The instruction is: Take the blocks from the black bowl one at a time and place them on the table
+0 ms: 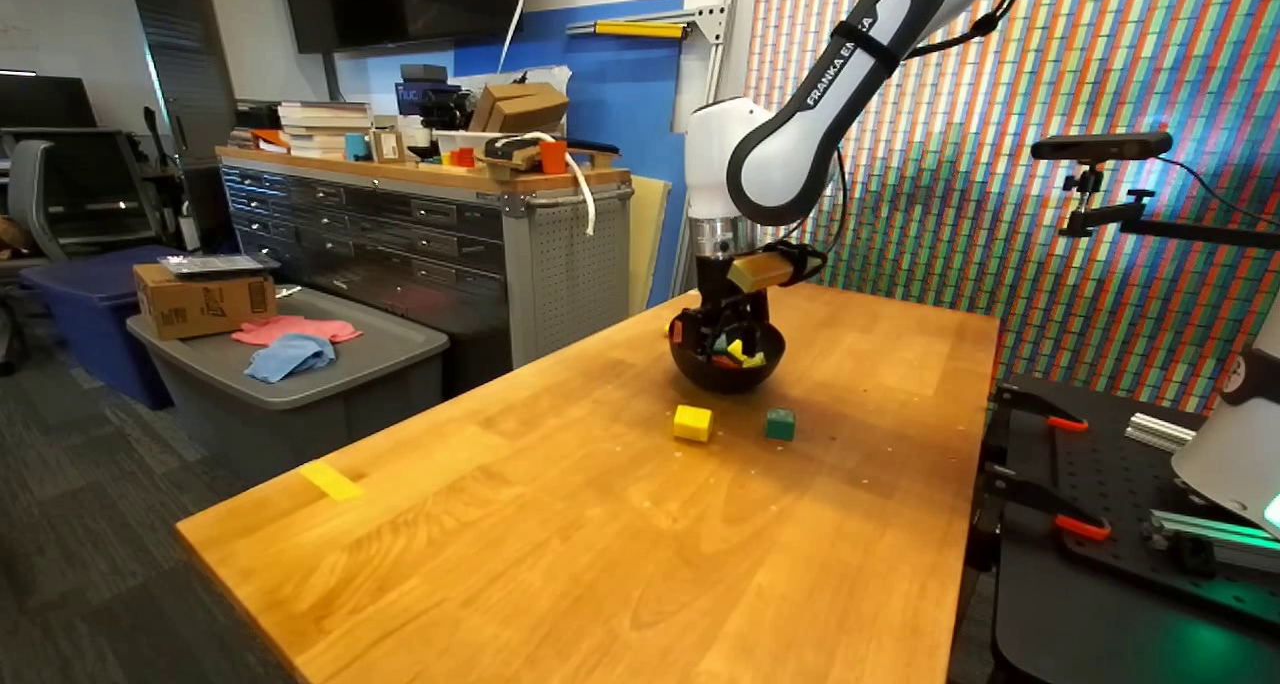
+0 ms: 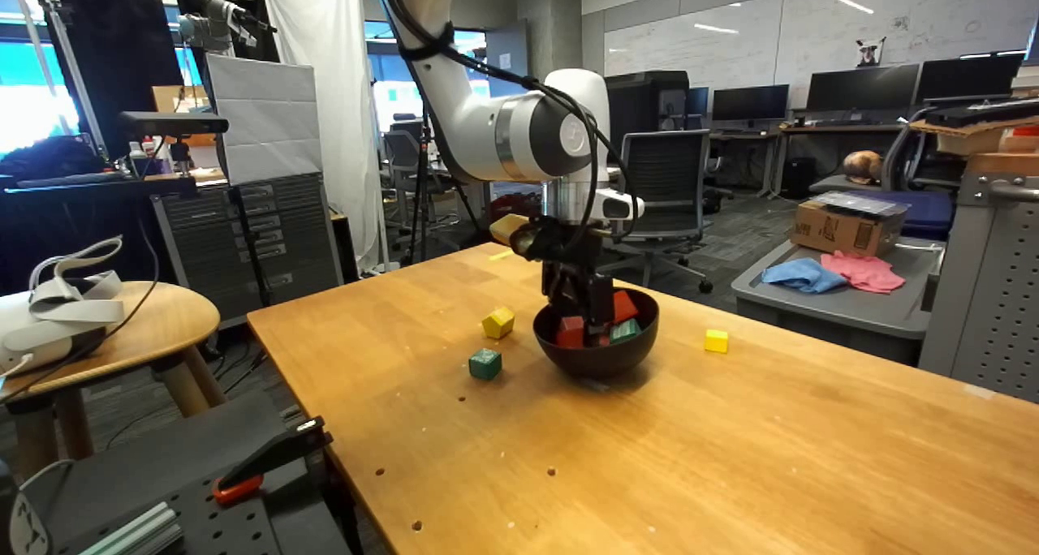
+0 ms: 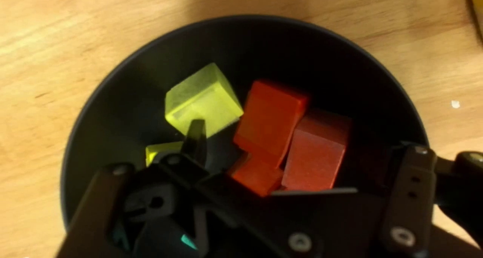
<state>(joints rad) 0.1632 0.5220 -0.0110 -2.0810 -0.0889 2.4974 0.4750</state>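
Observation:
The black bowl [image 1: 727, 376] stands on the wood-grain table [image 1: 600, 554]; it also shows in an exterior view [image 2: 597, 366]. In the wrist view, red blocks [image 3: 269, 118] and yellow blocks [image 3: 205, 103] lie in the bowl [image 3: 124, 99], with a green sliver [image 3: 188, 241] low down. My gripper [image 3: 305, 141] points down inside the bowl, its fingers apart on either side of the red blocks; its lower parts hide some blocks. A yellow block [image 1: 692, 423], a green block [image 1: 780, 424] and another yellow block [image 2: 716, 341] sit on the table around the bowl.
A yellow tape strip [image 1: 331, 481] is stuck near the table's edge. Black clamps [image 1: 1050, 504] with orange tips hold at the table's side by a dark bench. A grey bin [image 1: 300, 354] with cloths and a drawer workbench [image 1: 420, 204] stand beside the table.

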